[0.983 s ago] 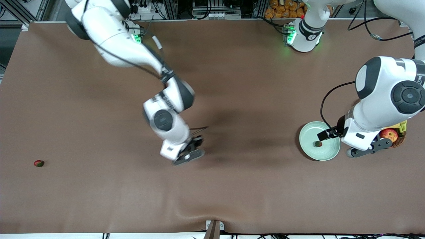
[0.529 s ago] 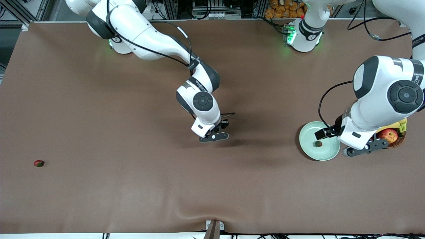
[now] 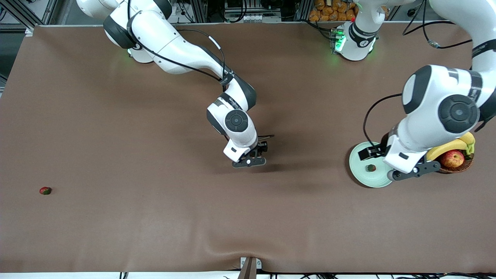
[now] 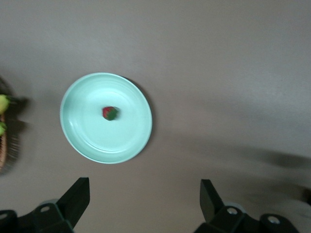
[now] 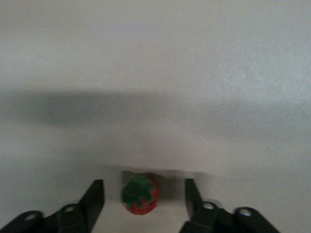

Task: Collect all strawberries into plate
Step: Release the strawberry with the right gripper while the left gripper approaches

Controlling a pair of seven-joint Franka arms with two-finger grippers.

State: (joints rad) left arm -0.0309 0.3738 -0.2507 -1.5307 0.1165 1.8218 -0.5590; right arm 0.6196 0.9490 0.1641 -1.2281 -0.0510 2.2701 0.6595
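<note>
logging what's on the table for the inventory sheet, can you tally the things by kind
strawberries: 3 (one in the plate, one on the cloth at the right arm's end, one between the right gripper's open fingers)
plate: 1
basket: 1
apple: 1
banana bunch: 1
total: 7

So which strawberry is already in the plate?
The strawberry lying in the mint-green plate under the left gripper; the others lie on the table.

Brown mat [image 3: 116, 224] covers the table (metal framing [image 3: 23, 11], perhaps, alongside).
</note>
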